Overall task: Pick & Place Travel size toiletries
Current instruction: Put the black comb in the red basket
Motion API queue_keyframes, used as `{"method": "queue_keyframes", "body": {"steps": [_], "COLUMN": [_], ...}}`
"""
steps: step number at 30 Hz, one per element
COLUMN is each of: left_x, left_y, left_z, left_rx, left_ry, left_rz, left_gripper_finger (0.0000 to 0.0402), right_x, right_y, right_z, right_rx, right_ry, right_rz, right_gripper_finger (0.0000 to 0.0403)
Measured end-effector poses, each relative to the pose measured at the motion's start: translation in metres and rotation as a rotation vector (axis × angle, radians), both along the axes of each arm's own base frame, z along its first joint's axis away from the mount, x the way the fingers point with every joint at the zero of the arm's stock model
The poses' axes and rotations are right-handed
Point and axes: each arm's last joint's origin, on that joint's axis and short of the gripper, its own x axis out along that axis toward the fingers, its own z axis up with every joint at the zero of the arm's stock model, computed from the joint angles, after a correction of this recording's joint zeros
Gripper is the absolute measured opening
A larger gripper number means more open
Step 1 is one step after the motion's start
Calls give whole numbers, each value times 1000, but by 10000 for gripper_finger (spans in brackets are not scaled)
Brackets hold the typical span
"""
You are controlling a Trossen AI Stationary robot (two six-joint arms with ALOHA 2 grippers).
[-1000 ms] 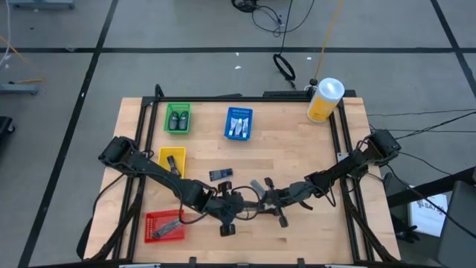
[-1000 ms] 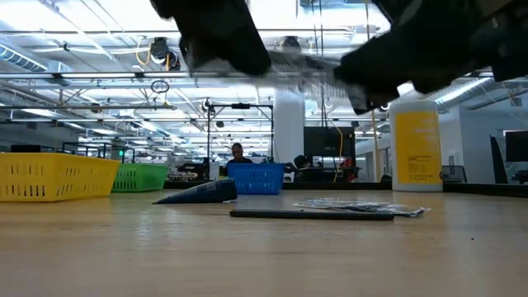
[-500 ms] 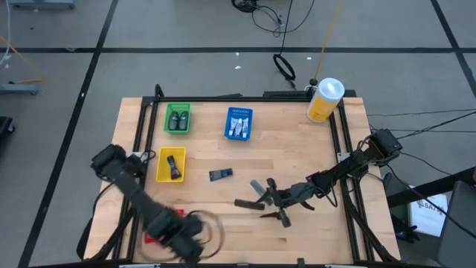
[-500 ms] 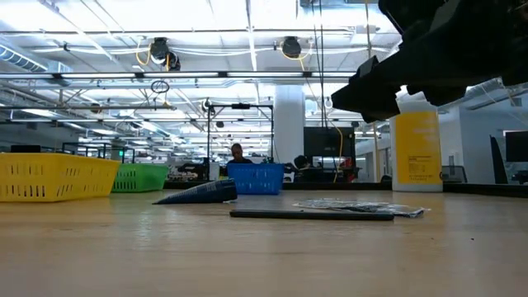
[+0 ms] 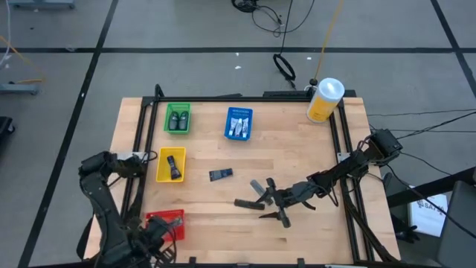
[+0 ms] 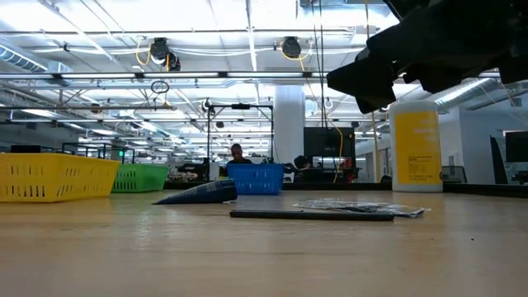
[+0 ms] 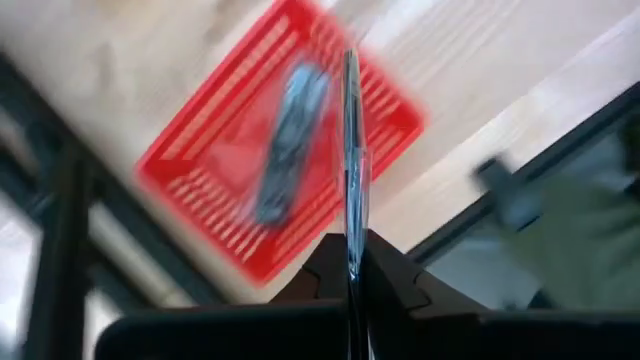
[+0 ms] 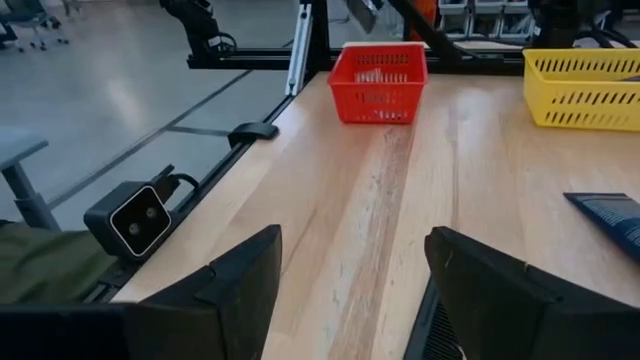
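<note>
My left end effector (image 7: 352,262) has swung from mid-desk to above the red tray (image 5: 165,225), clamped on a flat packet (image 7: 350,150), while my right end effector (image 5: 272,206) has opened empty beside the remaining packets (image 5: 250,202).

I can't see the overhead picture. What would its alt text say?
Seen from above, the left gripper hangs shut beside a red tray at the wooden table's near left corner, while the right gripper hangs open over a grey packet mid-table. Yellow, green and blue trays hold small toiletries.
</note>
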Motion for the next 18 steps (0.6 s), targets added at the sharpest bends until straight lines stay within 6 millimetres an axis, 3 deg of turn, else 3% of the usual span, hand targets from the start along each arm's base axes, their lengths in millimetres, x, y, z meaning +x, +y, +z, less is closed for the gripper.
{"method": "queue_keyframes", "body": {"steps": [12,18], "left_x": [8,7], "left_y": [10,23], "left_z": [-44,-56], "left_rx": [14,-12], "left_ry": [94,89], "left_rz": [18,1], "left_gripper_finger": [4,3], "right_x": [-2,-3], "right_y": [5,5], "right_z": [0,0], "right_rx": [11,11], "right_ry": [-1,-1], "right_rz": [17,18], "right_gripper_finger": [240,240]}}
